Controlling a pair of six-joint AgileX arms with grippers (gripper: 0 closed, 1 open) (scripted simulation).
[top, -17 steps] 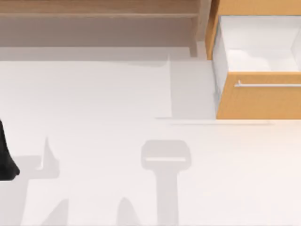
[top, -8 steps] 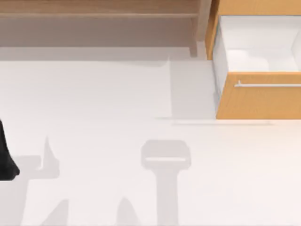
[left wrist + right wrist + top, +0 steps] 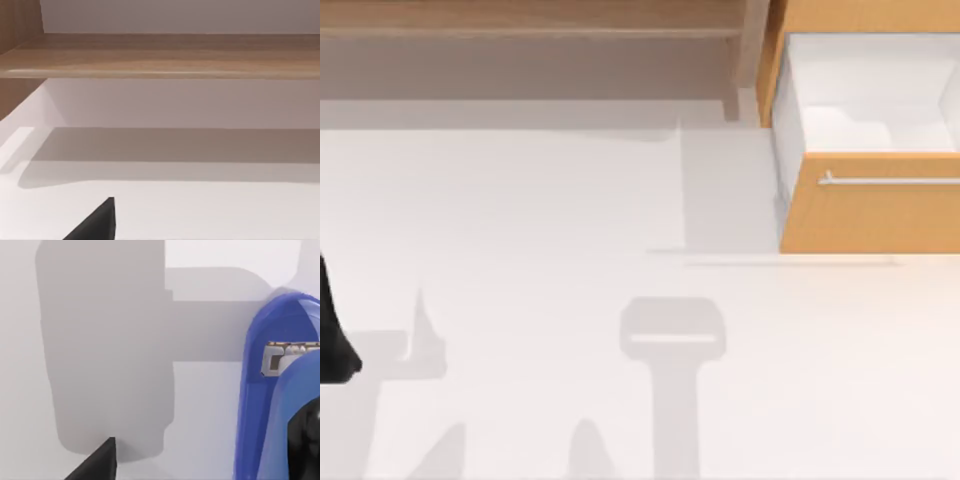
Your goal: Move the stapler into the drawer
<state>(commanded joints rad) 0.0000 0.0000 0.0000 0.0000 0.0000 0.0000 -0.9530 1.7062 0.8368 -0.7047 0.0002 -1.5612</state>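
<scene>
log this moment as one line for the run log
drawer: orange-tan light-wood drawer open, top view's right | stapler: blue stapler close to right wrist camera, over white table | left arm: parked at left edge | task: stapler not in drawer

The drawer (image 3: 868,205) has an orange-tan light-wood front, a thin silver bar handle (image 3: 890,181) and a white inside. The long shelf (image 3: 530,20) is brown wood with a visible grain. The surface (image 3: 520,220) is plain white with grey shadows. The stapler (image 3: 280,390) is glossy blue with a silvery metal insert.
</scene>
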